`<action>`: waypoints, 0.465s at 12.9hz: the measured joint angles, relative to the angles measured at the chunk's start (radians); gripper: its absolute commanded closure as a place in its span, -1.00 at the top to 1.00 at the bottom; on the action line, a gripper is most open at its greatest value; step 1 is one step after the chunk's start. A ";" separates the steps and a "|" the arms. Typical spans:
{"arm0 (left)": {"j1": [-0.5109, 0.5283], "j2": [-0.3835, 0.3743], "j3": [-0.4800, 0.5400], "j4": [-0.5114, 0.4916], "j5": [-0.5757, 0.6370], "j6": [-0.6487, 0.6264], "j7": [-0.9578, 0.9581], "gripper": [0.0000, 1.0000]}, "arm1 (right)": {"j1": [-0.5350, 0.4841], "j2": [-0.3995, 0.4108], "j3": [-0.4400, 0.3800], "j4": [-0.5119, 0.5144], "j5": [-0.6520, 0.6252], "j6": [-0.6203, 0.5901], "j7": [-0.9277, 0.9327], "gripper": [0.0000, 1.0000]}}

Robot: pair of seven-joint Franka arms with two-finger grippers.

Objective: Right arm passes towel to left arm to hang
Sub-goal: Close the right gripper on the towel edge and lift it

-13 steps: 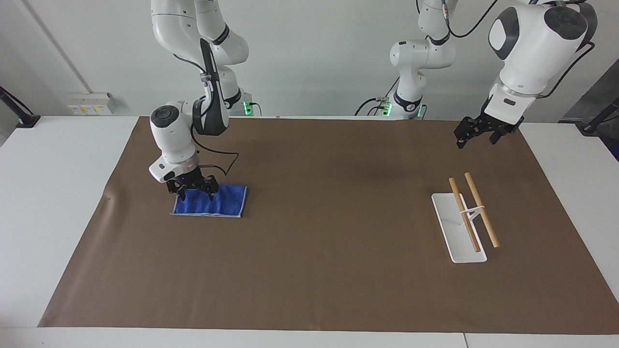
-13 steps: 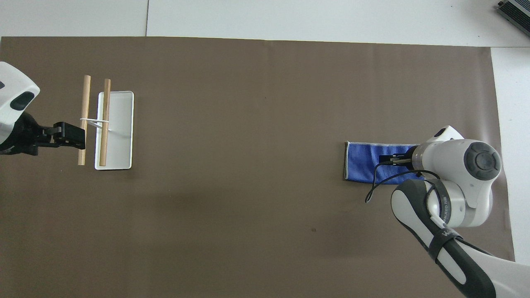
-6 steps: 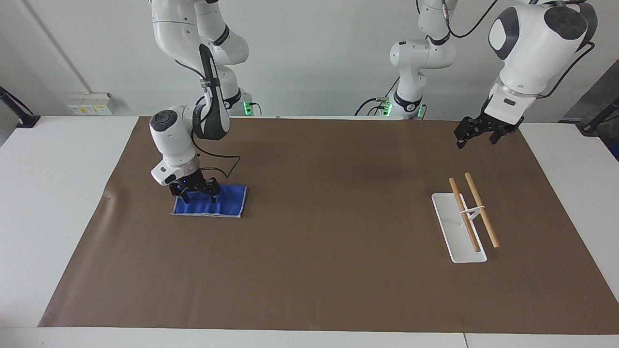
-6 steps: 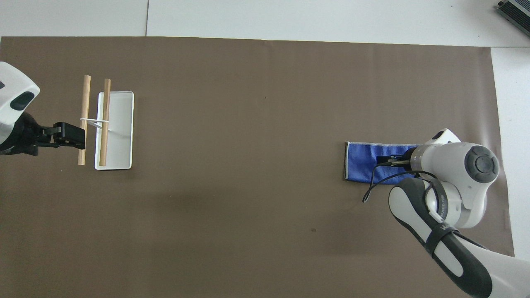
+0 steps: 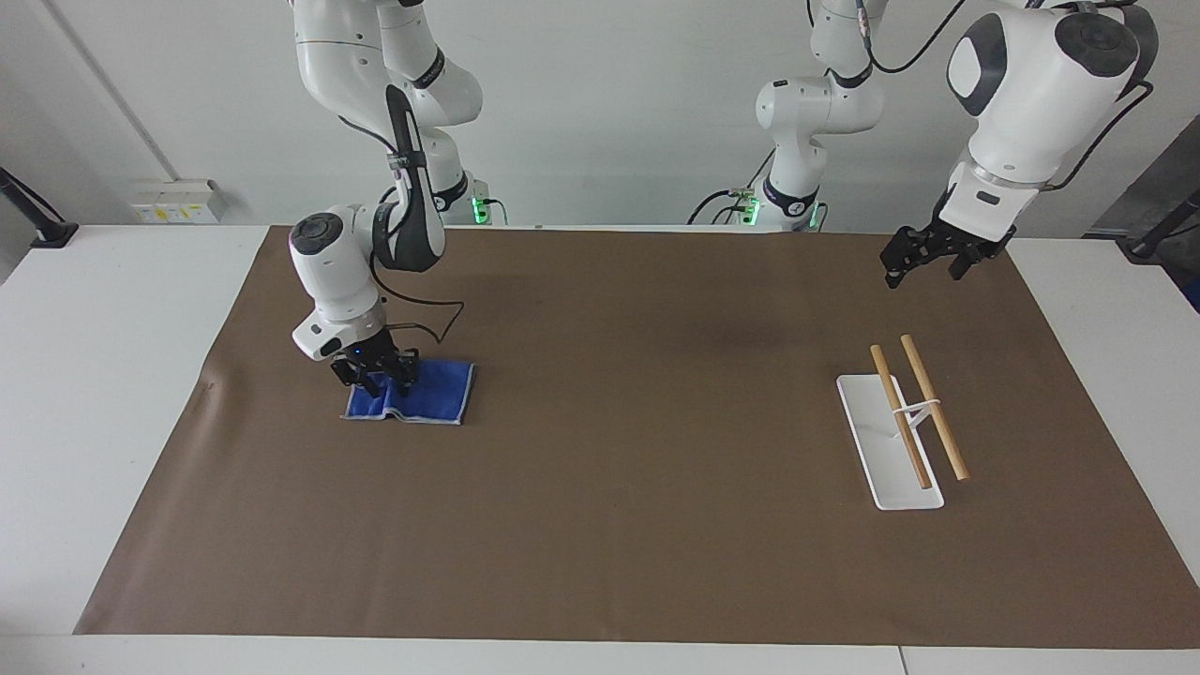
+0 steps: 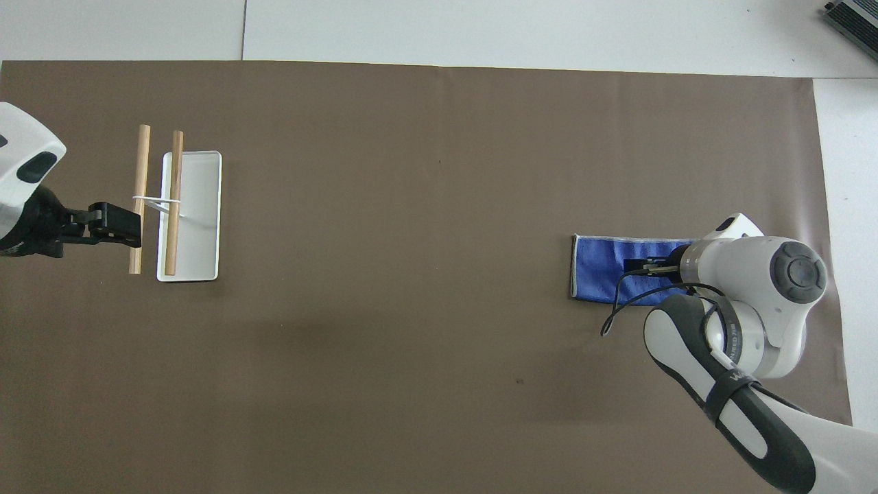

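1. Right gripper [image 5: 377,377], centre-left of the facing view, is down on the towel [image 5: 427,396], at its end toward the right arm's end of the table. Fingers are drawn in on the cloth, which is bunched into a ridge under them; that end looks pinched.
2. The towel lies on the brown mat [image 5: 600,487], lower-left-of-centre in the facing view, right-of-centre in the overhead view [image 6: 603,267]. Most of it is flat; only the gripped end is puckered.
3. In the overhead view the right arm's wrist covers part of the towel; right gripper [image 6: 648,266] shows as a dark patch on the blue.
4. Left gripper [image 5: 923,261], upper right of the facing view, hangs in the air over the mat, fingers spread wide, holding nothing. This arm waits.
5. Hanging rack [image 5: 905,427], lower right of the facing view: white flat base with two wooden bars raised above it, side by side. Well apart from the towel.
6. In the overhead view, left gripper [image 6: 113,223] sits at the left edge, just beside the rack [image 6: 192,213].
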 measured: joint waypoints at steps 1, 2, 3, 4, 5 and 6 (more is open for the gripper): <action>0.000 0.000 0.000 0.000 0.000 0.000 0.000 1.00 | 0.000 -0.001 0.000 0.005 0.000 -0.002 0.000 -1.00; 0.000 0.000 0.000 0.000 0.000 0.000 0.000 1.00 | 0.000 -0.003 0.000 0.016 0.000 -0.015 0.000 -1.00; 0.000 0.000 0.000 0.000 0.000 0.000 0.000 1.00 | 0.001 -0.007 0.001 0.036 0.000 -0.047 -0.001 -1.00; 0.000 0.000 0.000 0.000 0.000 0.000 0.000 1.00 | 0.001 -0.013 0.001 0.064 0.000 -0.086 -0.001 -1.00; 0.000 0.000 0.000 0.000 0.000 0.000 0.000 1.00 | 0.002 -0.024 0.003 0.099 0.000 -0.132 -0.001 -1.00; 0.000 0.000 0.000 0.000 0.000 0.000 0.000 1.00 | 0.004 -0.038 0.007 0.133 0.009 -0.173 -0.001 -1.00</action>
